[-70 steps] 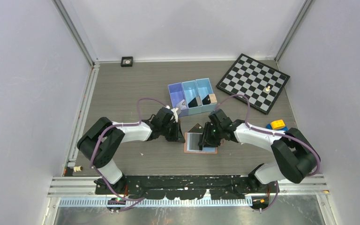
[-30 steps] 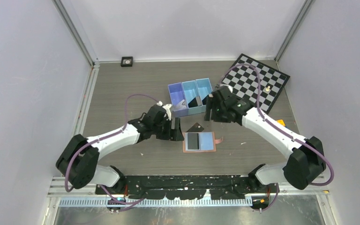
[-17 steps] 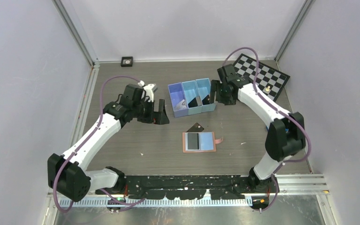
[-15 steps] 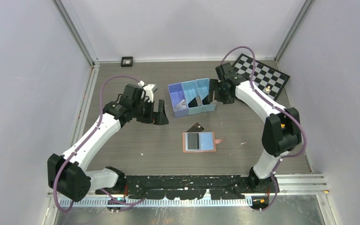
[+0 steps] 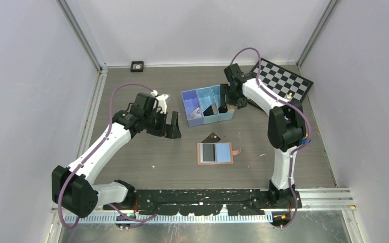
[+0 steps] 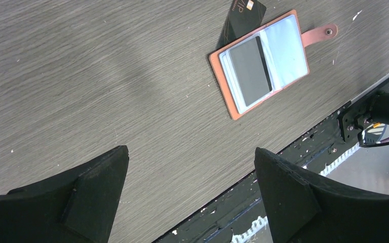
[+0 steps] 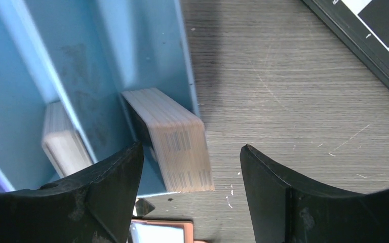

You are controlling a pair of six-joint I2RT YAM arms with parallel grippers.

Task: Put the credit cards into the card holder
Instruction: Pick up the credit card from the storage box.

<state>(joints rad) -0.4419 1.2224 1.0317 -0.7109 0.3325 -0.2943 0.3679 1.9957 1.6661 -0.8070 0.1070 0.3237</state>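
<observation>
The right gripper hangs with its jaws spread wide and nothing between them over the right-hand compartment of the blue bin, which sits past the middle of the table toward its far edge. The left gripper is just as wide and empty, left of centre and well apart from the card holder. The holder lies opened flat nearer the near edge, pockets up, likely so cards can slide in. One black card sits in its left half. A second card lies at the holder's far edge, and a layered block leans in the bin's middle compartment. The chessboard fills the far right corner. From the left wrist, the holder shows its snap tab flung outward, and the second card has a corner tucked under it. From the right wrist, the spread jaws frame a pale layered block propped against the bin wall, not a single card. The fetch probably needs this right-hand compartment.
</observation>
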